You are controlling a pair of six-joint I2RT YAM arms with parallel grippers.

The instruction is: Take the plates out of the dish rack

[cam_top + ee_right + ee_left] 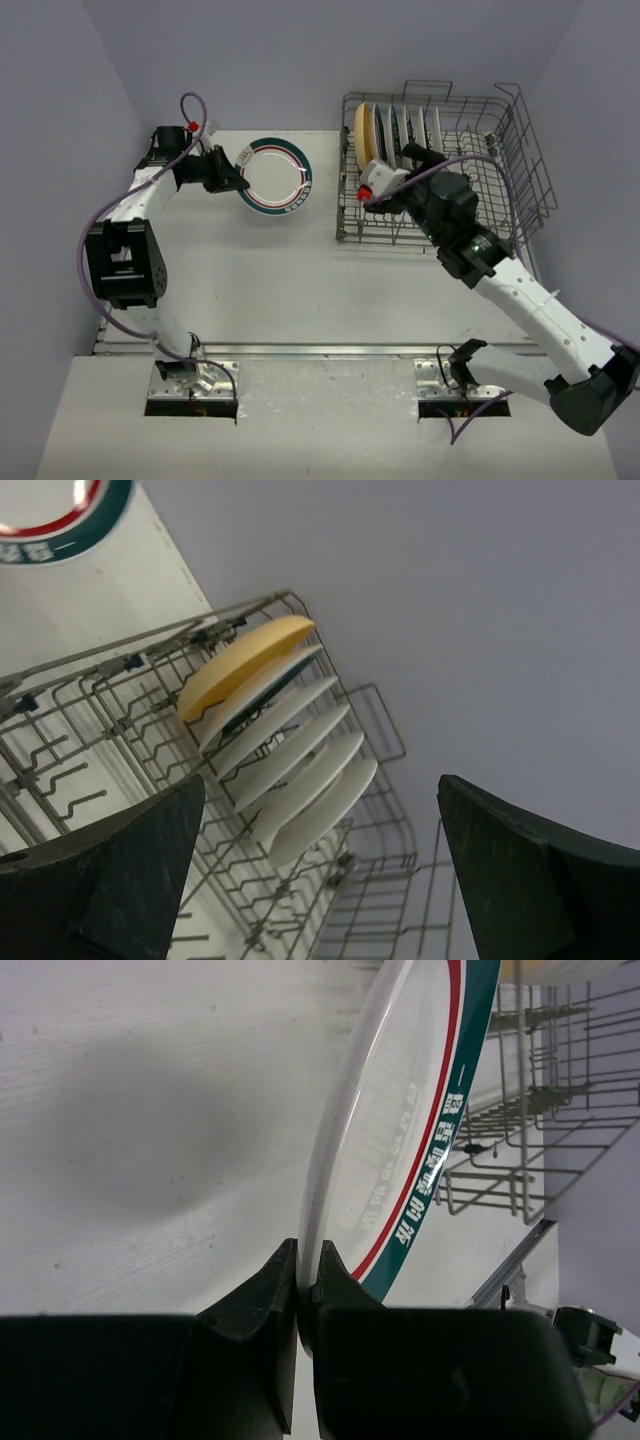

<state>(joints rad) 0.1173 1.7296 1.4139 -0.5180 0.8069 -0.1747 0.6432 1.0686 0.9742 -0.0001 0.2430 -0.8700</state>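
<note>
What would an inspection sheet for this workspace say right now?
Surface: white table, bare apart from the things below.
Job's things: one green-rimmed plate out of the rack, held over the table; about six plates stand on edge in the rack, the end one yellow.
Clutter: nothing seen.
Grippers: left gripper shut on the plate's rim; right gripper open and empty, above the rack.
Cables: purple cables loop along both arms, the right one over the rack; none snagged that I can see.
Surroundings: plain grey walls on three sides.
</note>
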